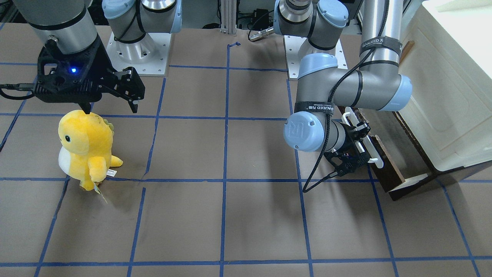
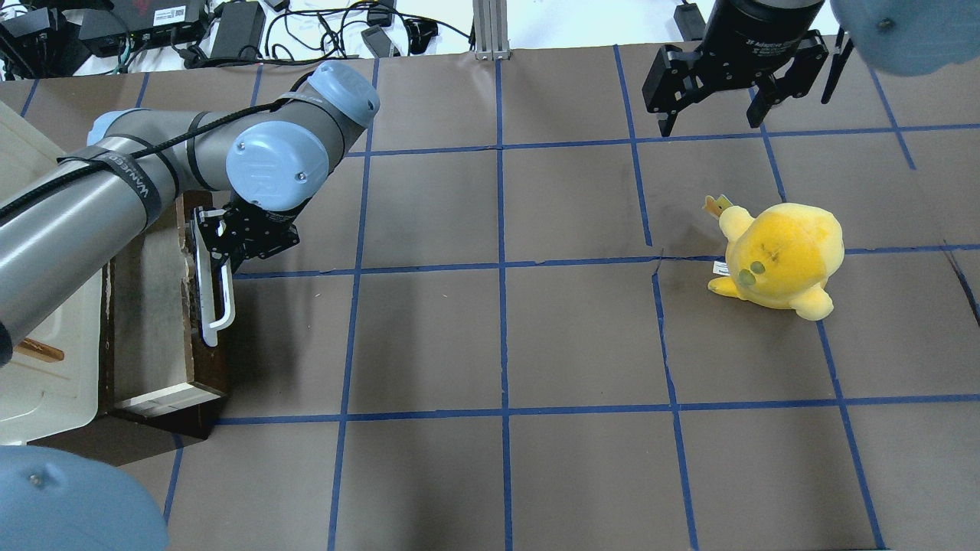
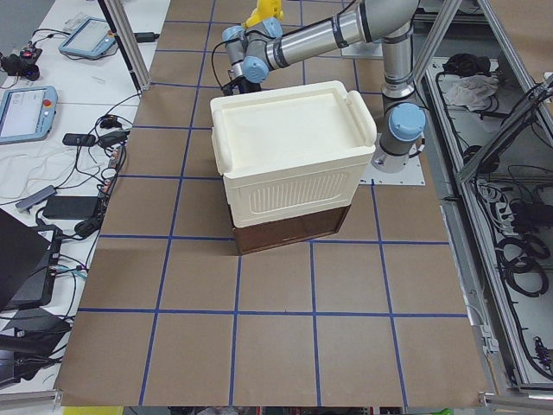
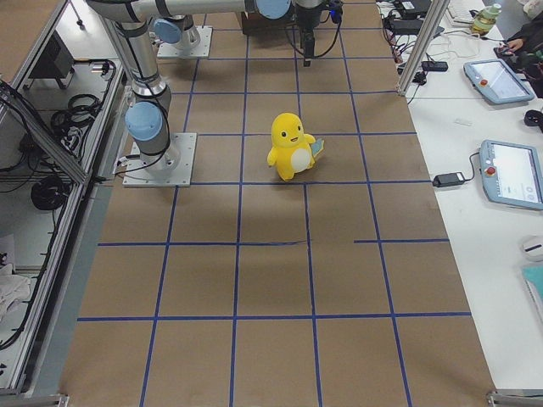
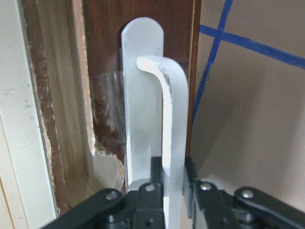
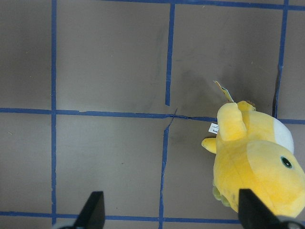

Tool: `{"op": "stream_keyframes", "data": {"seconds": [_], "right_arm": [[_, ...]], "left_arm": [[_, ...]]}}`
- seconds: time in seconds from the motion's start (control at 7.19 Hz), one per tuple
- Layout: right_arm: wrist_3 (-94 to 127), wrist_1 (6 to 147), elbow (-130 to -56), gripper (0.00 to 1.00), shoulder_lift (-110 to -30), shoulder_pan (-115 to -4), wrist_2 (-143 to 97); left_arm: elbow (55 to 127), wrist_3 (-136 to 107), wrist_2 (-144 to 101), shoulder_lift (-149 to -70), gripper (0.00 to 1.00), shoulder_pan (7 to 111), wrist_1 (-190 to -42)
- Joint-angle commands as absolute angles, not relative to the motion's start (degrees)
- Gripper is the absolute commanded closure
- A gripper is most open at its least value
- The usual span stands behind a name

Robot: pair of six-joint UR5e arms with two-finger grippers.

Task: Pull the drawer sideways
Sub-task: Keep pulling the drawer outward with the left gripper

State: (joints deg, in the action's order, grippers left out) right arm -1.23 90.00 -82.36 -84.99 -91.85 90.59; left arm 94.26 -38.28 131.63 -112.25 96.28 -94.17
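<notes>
The drawer (image 2: 157,321) stands partly pulled out from under a cream-white box at the table's left end. Its dark brown front panel (image 1: 389,167) carries a long white bar handle (image 2: 217,306). My left gripper (image 2: 223,256) is shut on that handle near one end. The left wrist view shows the black fingers (image 5: 153,183) clamped on either side of the white bar (image 5: 167,119). My right gripper (image 2: 712,122) hangs open and empty above the table's far right, beside a yellow plush toy and apart from it. It also shows in the front-facing view (image 1: 111,108).
The cream-white plastic box (image 2: 38,367) sits over the drawer's housing and also shows in the exterior left view (image 3: 289,156). A yellow plush toy (image 2: 781,260) stands upright on the brown, blue-taped table (image 2: 505,344), below the right gripper in the right wrist view (image 6: 257,162).
</notes>
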Motion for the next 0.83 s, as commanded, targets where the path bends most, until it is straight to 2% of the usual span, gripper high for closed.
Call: {"op": "stream_keyframes", "data": {"seconds": [0.0, 0.7], "right_arm": [[-1.23, 90.0, -82.35, 0.0, -84.99, -91.85, 90.61], [-1.32, 90.0, -82.35, 0.0, -84.99, -91.85, 90.53]], "left_arm": [[92.9, -39.28, 130.96, -113.11, 1.0, 97.29, -95.27], [92.55, -39.99, 130.87, -113.64, 1.0, 98.87, -95.36]]}}
